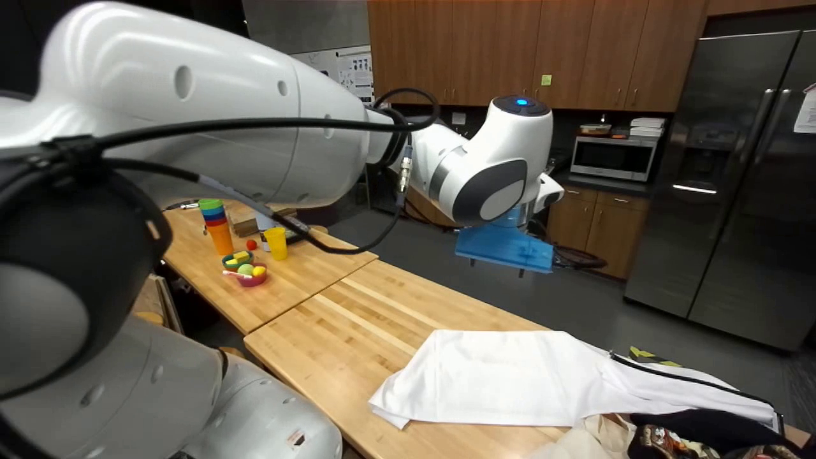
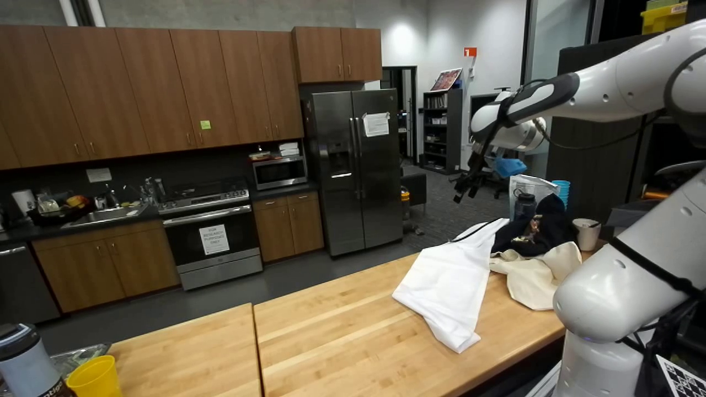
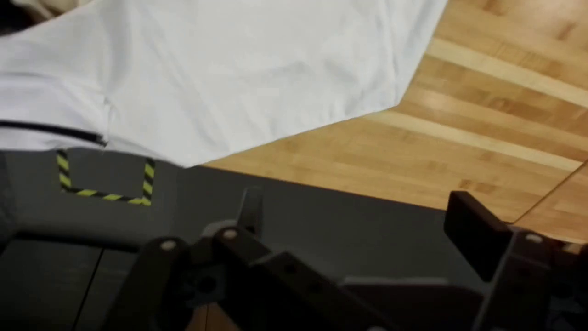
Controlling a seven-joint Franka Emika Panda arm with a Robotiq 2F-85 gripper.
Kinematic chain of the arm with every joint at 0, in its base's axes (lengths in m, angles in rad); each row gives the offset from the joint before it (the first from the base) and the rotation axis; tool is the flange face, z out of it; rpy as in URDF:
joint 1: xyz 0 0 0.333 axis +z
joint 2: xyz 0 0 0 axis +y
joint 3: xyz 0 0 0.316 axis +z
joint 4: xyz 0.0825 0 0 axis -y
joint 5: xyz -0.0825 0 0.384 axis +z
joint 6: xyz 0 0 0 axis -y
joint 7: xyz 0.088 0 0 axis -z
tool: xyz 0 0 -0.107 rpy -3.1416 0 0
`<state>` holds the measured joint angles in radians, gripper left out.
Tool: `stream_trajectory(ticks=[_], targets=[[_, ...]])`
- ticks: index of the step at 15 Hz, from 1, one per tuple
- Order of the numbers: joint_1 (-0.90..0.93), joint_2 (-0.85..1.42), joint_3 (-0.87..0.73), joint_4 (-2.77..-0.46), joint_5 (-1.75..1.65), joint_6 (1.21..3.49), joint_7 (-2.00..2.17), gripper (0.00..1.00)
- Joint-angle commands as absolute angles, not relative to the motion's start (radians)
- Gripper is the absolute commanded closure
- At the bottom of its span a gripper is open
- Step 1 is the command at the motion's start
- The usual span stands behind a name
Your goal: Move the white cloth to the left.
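If the white cloth (image 1: 503,376) is lifted: a light, soft, limp load is to be expected, neither slippery nor fragile, though sagging and trailing should be allowed for.
Best hold: a wrinkle or the border should be pinched, probably the stretch at 12 o'clock from the gripper (image 3: 358,215) in the wrist view; at the flat middle, so thin a layer could easily be missed.
Table (image 2: 331,331): the white cloth is spread, creased, upon it, with a cream cloth (image 2: 535,275) placed at 3 o'clock in an exterior view.
Jaws: parted widely, nothing being held; floor (image 3: 317,230) is seen between them.
White cloth from gripper: at about 11 o'clock in the wrist view; at about 6 o'clock, below and well apart, in both exterior views.
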<state>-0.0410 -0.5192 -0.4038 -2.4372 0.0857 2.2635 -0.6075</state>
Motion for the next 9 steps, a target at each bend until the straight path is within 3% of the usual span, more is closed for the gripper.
stream_trajectory(ticks=[1,9], targets=[[-0.025,-0.33,-0.451,-2.323,0.074,2.433,-0.794,0.0],[-0.075,-0.235,-0.398,-2.29,0.093,2.521,-0.857,0.0]])
